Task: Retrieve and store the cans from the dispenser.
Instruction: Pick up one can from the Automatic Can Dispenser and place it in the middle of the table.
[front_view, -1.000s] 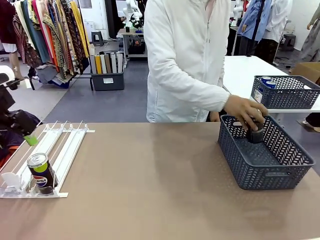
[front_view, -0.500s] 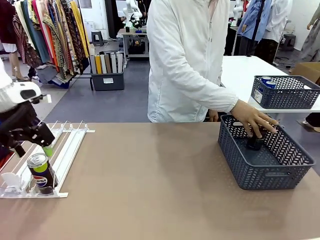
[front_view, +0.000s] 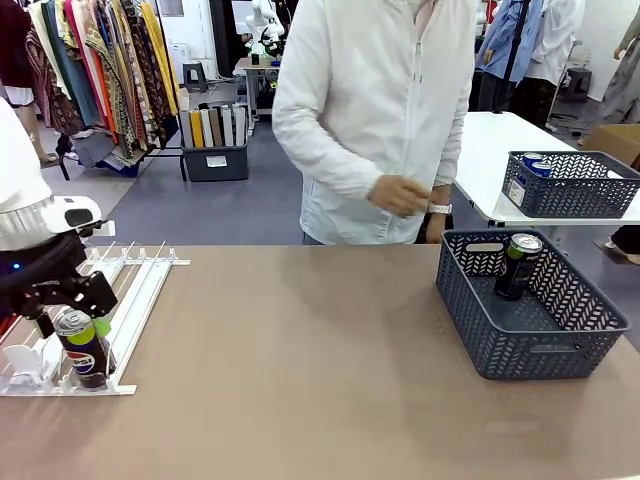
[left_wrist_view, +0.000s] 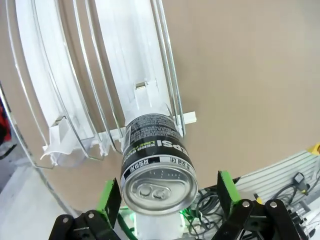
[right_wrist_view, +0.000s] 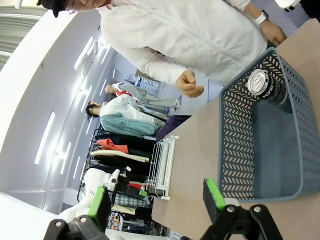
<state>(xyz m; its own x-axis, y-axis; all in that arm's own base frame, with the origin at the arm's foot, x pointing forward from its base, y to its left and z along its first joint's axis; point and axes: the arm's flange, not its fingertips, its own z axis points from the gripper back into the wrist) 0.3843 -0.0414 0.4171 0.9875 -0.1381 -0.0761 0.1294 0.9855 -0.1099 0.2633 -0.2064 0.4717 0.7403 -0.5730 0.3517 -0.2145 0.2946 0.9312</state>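
A dark Pepsi can (front_view: 82, 348) stands at the near end of the white dispenser (front_view: 140, 290) on the table's left. My left gripper (front_view: 72, 325) has come down over it. In the left wrist view the can (left_wrist_view: 157, 165) sits between the green pads (left_wrist_view: 109, 200) of my left gripper (left_wrist_view: 167, 196), which is open with small gaps on both sides. Another dark can (front_view: 517, 265) stands upright in the grey basket (front_view: 530, 345) at the right. My right gripper (right_wrist_view: 156, 200) is open and holds nothing, looking at that basket (right_wrist_view: 235, 150) and its can (right_wrist_view: 265, 87).
A person in a white jacket stands at the far side, one hand (front_view: 400, 195) held in front of the waist, away from the basket. A second grey basket (front_view: 570, 195) holding a blue-and-white can sits on a white table behind right. The dispenser's other lanes (left_wrist_view: 45, 75) hold nothing.
My left arm swung in from the left and lowered its open gripper around the Pepsi can. The person let go of the dark can in the basket and drew the hand back.
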